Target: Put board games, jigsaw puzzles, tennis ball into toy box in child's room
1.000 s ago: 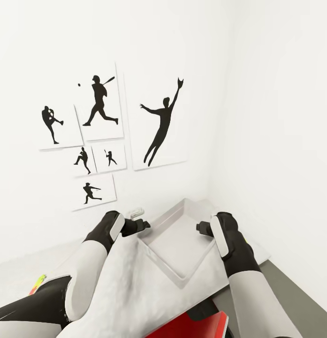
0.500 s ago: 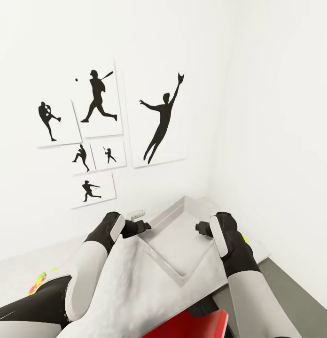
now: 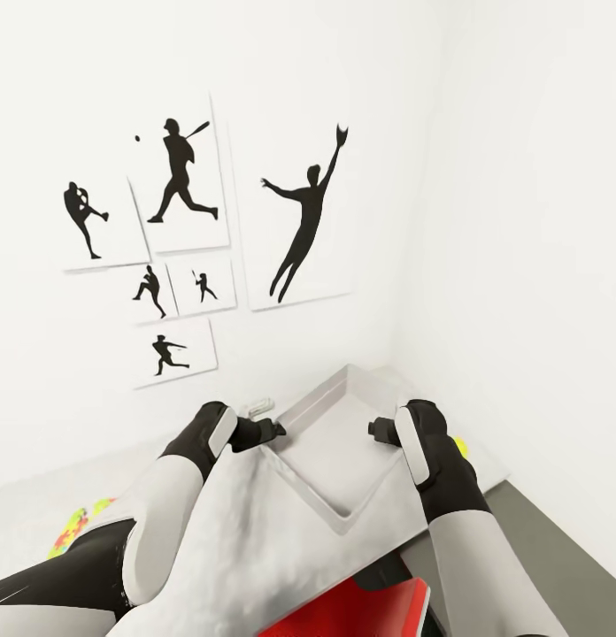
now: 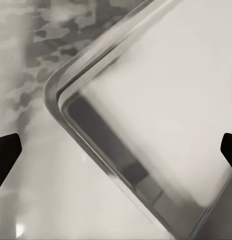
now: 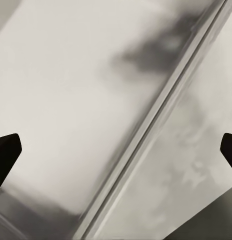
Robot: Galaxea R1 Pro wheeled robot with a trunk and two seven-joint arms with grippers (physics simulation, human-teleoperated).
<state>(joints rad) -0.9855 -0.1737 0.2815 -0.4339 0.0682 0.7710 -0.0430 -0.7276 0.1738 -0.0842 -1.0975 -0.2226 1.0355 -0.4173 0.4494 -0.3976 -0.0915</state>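
The toy box (image 3: pixel 330 456), a light grey bin with a rim, sits empty on the table (image 3: pixel 34 509) in the room's corner. My left gripper (image 3: pixel 271 430) hovers open over the bin's near-left corner, and the left wrist view shows that corner of the rim (image 4: pixel 61 87) between the wide-apart left gripper (image 4: pixel 116 150) fingers. My right gripper (image 3: pixel 377 429) is open above the bin's right side; its wrist view looks down on the rim (image 5: pixel 156 120) from the right gripper (image 5: pixel 116 150). The tennis ball (image 3: pixel 461 447) peeks out behind my right forearm. A jigsaw puzzle (image 3: pixel 73 526) lies at the far left.
White walls meet just behind the bin, with black sports silhouette prints (image 3: pixel 304 221) on the left wall. A small white object (image 3: pixel 259 406) lies on the table by my left gripper. A red flat thing (image 3: pixel 361 610) shows below my arms. Dark grey surface (image 3: pixel 556 548) lies to the right.
The whole picture has shifted a little, so the camera moved: the prints sit further left and more of the jigsaw shows. Both grippers hold about the same place over the bin.
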